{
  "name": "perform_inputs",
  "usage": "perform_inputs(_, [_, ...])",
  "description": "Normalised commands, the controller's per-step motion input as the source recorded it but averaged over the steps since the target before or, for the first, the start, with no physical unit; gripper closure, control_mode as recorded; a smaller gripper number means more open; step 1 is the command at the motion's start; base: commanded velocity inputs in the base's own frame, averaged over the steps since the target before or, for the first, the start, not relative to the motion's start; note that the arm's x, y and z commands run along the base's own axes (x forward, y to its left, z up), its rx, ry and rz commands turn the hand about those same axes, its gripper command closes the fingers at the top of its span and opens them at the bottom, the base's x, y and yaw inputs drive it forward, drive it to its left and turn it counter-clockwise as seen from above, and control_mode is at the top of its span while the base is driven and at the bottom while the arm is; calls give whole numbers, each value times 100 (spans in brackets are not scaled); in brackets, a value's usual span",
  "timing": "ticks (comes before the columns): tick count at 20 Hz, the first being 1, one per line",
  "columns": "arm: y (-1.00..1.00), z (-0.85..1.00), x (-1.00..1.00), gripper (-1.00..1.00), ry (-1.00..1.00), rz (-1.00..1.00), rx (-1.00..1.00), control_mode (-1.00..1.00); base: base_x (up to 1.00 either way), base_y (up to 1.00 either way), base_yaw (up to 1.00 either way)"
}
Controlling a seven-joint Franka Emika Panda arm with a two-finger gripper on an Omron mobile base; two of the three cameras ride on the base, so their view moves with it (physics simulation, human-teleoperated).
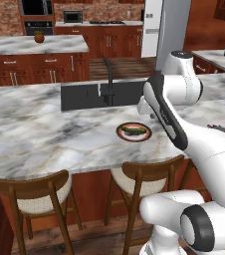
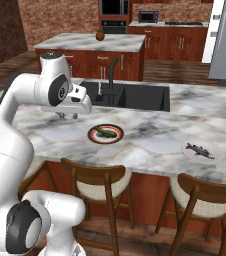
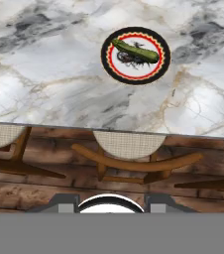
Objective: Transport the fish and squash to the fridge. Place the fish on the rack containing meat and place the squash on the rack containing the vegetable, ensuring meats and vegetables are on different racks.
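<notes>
Squash (image 3: 136, 50) on plate (image 3: 110, 63), beyond hand (image 2: 67, 116)

The left base view looks from behind the arm's left side, forward and down across the counter (image 1: 45, 134) toward the sink (image 1: 102, 94), with the fridge (image 1: 164, 27) far behind. The right base view looks from behind the arm's right side over the same counter (image 2: 150, 135) and sink (image 2: 130, 95). Both share the near counter edge, the chairs under it, the sink and the plate (image 1: 134, 131) (image 2: 105, 133) with the squash. The hand view looks steeply down from high above that near edge, taking in the plate (image 3: 135, 55), a strip of counter and the chair (image 3: 129, 154) below, all at a middling distance.
</notes>
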Motion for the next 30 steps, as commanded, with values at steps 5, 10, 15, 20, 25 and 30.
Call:
perform_inputs(5, [2, 0, -22, -100, 0, 1, 0, -100, 0, 0, 0])
perform_inputs(10, [0, 0, -53, -100, 0, 1, 0, -100, 0, 0, 0])
perform_inputs(15, [-4, 0, -17, -100, 0, 8, 0, -100, 0, 0, 0])
perform_inputs(20, [-8, -10, 12, -100, 0, 36, 0, -100, 0, 0, 0])
perform_inputs(25, [-23, -19, 36, -100, 5, 39, -2, -100, 0, 0, 0])
perform_inputs(30, [-26, -37, 80, -100, 8, 37, -10, -100, 0, 0, 0])
